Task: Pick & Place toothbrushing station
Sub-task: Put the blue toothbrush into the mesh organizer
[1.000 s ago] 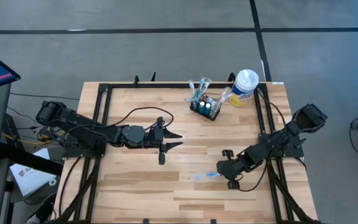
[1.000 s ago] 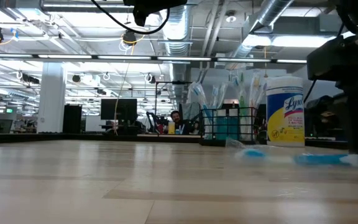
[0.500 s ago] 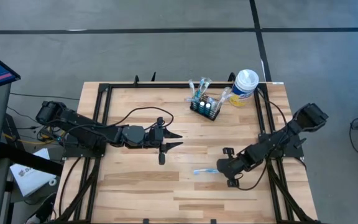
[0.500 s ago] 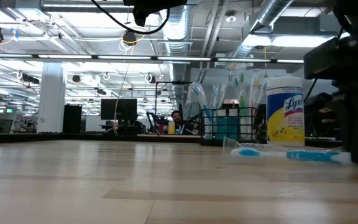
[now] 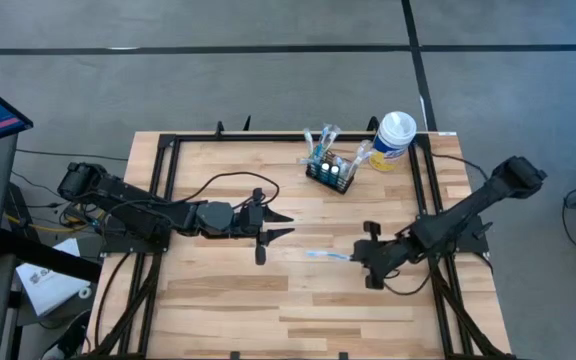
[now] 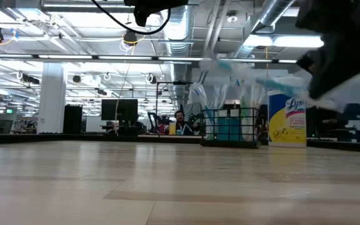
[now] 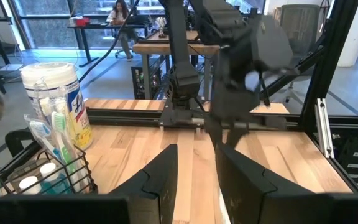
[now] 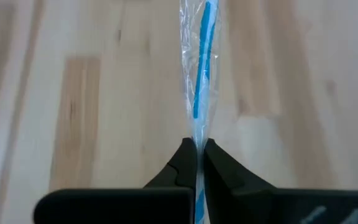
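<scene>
Holding 1 wrapped toothbrush (image 8: 201,68), right tool (image 8: 196,163), 1 caddy (image 5: 330,174)

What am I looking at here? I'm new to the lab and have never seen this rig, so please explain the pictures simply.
These are four views of one moment. Two dark robot arms work at a wooden table. The high view looks straight down on it, the low view looks level across the tabletop, and each wrist view looks forward past that arm's own fingers.

At the back of the table stands a small black wire-mesh caddy holding wrapped toothbrushes, with a white-lidded wipes canister beside it.

The right hand is shut on a blue toothbrush in a clear wrapper; the right wrist view shows its fingers pinching the wrapper. In the low view it appears raised above the tabletop. The left hand waits near the table's middle, open and empty.
</scene>
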Controlling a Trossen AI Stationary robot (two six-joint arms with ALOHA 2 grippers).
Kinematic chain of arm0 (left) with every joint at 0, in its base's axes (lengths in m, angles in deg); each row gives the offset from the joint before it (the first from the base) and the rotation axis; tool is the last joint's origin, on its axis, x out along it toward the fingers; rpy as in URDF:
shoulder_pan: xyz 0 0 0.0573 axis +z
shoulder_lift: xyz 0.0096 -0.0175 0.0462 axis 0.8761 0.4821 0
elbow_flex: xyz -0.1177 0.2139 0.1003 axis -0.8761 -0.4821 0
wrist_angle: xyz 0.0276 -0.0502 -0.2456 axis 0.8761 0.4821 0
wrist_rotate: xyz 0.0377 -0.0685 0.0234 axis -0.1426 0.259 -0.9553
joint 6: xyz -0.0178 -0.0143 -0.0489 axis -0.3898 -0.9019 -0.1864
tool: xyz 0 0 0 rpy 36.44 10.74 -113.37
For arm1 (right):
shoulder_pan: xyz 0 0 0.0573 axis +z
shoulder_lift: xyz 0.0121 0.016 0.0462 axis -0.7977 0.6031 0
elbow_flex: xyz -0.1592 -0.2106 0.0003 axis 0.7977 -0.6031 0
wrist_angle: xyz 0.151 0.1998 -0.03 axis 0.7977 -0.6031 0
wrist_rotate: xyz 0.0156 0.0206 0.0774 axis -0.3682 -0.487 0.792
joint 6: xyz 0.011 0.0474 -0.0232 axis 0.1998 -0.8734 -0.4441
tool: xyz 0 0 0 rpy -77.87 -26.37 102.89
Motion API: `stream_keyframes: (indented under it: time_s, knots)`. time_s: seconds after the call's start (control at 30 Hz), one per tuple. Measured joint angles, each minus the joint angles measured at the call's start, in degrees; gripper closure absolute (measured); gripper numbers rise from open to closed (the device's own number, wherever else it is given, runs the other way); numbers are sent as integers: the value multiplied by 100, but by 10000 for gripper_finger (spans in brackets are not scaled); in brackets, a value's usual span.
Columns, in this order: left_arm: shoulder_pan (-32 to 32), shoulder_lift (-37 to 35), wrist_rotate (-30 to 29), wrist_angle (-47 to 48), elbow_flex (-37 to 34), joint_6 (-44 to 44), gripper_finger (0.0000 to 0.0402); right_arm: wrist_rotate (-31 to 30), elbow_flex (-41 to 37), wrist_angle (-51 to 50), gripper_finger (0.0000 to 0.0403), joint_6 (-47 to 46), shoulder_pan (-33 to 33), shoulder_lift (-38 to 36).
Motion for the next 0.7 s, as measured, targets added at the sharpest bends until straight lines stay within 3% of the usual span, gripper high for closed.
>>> stream_keyframes:
  time_s: [0.3,0.7]
  knots:
    - [0,0,0,-13,0,0,297,-1283,0,87,398,284,-75,-1088]
    - [9,0,0,-240,0,0,297,-1486,0,1191,401,1333,-222,-1446]
